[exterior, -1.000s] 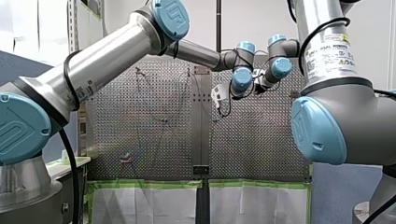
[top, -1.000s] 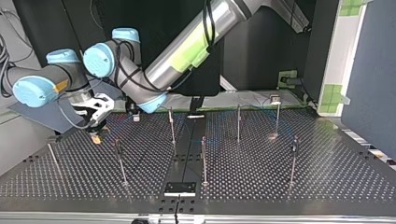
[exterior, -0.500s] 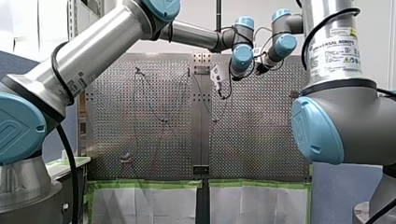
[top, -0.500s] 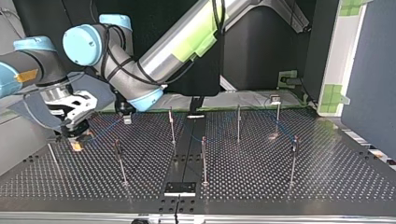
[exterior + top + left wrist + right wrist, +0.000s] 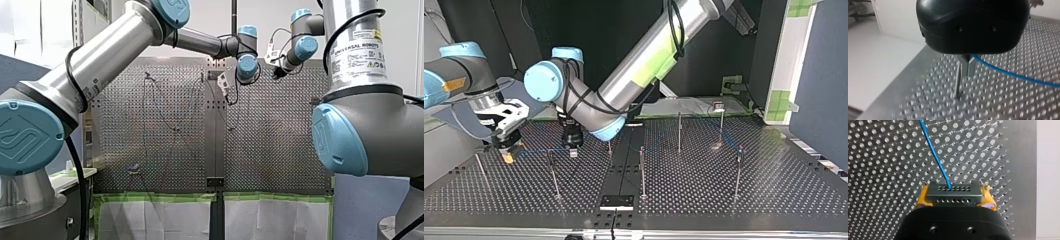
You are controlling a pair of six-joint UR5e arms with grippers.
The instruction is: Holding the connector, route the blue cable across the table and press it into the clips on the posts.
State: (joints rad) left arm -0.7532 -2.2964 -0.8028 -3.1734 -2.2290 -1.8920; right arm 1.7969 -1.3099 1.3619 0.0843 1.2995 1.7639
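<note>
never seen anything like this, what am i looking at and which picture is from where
These are two robot arms reaching over a perforated metal table with thin upright posts on it. The front view looks from behind the arms; the top view faces them from across the table, so sides are swapped. The other two come from cameras on each wrist. My right tool, with yellow pads, is clamped on a grey connector with a blue cable leaving it. My left tool looks closed on the same cable further along, next to one post.
</note>
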